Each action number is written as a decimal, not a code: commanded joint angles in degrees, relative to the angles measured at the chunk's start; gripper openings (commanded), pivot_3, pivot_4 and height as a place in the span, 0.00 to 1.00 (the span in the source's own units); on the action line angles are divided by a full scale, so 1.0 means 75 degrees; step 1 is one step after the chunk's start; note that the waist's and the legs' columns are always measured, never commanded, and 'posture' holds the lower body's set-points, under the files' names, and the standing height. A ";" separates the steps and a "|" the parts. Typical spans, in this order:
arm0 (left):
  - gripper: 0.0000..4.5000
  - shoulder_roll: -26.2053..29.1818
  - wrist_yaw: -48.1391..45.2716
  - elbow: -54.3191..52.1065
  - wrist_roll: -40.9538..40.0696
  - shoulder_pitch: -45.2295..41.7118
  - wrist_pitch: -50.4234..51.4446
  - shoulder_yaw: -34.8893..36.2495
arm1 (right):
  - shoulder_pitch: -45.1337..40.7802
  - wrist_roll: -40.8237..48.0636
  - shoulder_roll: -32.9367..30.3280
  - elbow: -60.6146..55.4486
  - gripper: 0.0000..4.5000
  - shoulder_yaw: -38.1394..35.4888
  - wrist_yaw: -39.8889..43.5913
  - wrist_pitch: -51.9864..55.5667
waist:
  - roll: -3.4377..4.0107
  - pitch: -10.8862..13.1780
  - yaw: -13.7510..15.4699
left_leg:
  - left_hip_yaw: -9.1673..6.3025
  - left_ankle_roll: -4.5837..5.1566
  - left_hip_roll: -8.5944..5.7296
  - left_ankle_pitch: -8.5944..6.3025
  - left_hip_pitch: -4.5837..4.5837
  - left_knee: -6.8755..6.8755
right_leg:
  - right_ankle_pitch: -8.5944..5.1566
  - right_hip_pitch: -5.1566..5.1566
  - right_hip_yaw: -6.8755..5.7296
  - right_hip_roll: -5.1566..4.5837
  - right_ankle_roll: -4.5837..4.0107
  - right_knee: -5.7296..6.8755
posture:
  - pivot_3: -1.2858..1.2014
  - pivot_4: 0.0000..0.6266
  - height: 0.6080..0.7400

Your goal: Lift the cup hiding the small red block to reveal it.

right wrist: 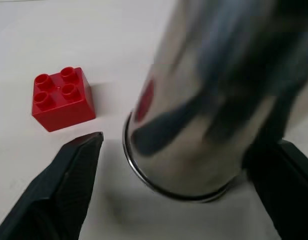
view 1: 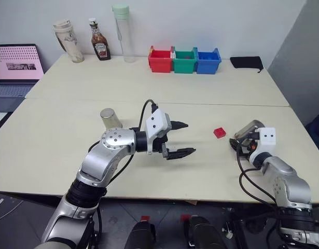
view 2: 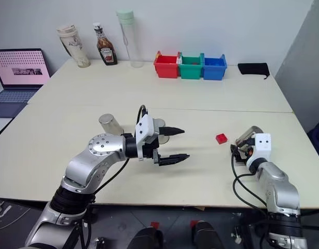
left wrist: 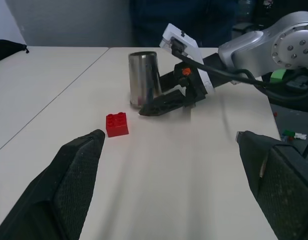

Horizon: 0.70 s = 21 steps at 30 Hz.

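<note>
Three silver cups stand on the tabletop (view 1: 55,150) in the head views: one (view 1: 111,118) behind the left arm, one (view 2: 160,126) partly hidden behind the left gripper (view 1: 190,137), and the cup (view 1: 248,128) at the right gripper (view 1: 237,142). The left gripper hangs above the tabletop, pointing toward the robot's right, fingers spread and empty. The small red block (view 1: 219,132) lies uncovered between the two grippers, just beside the cup at the right gripper and apart from it. Three bins (view 1: 184,60), red, green and blue, sit at the far edge.

Left wrist view: the fingers stand wide apart with bare tabletop between them. Beyond them the small red block sits near the cup, which stands upright, one right-gripper finger (left wrist: 161,104) at its foot.

Right wrist view: the cup, blurred, sits between the right gripper's spread fingers; one finger (right wrist: 68,185) is clear of its rim. Contact at the other finger cannot be told. The block rests stud-side up, beside the cup.
</note>
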 commanded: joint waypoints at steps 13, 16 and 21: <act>1.00 0.0485 -0.0168 -0.0416 -0.0300 0.0240 0.0164 0.0426 | 0.1511 0.3209 -0.2093 -0.5878 0.99 -0.2197 0.0849 0.4101 | 0.0006 0.0003 -0.0023 | -0.0006 0.0000 0.0006 0.0000 0.0005 0.0002 | -0.0002 0.0007 -0.0004 0.0005 0.0002 -0.0010 | 0.52 0.24 1.00; 1.00 0.0932 -0.0349 -0.0356 -0.0276 0.0091 0.0284 0.0592 | 0.1450 0.3513 -0.2372 -0.6185 0.99 -0.2139 0.0946 0.4192 | 0.0007 0.0003 -0.0012 | -0.0016 0.0004 0.0013 0.0004 0.0010 0.0003 | -0.0011 0.0009 -0.0005 0.0022 -0.0013 -0.0006 | 0.52 0.24 1.00; 1.00 0.1174 -0.0343 -0.0395 -0.0215 0.0047 0.0384 0.0616 | 0.1635 0.3693 -0.2043 -0.6043 0.99 -0.2045 0.0538 0.4344 | 0.0003 0.0003 0.0017 | -0.0021 0.0003 0.0012 0.0003 -0.0013 -0.0001 | -0.0005 0.0004 -0.0009 0.0023 -0.0003 -0.0028 | 0.52 0.24 1.00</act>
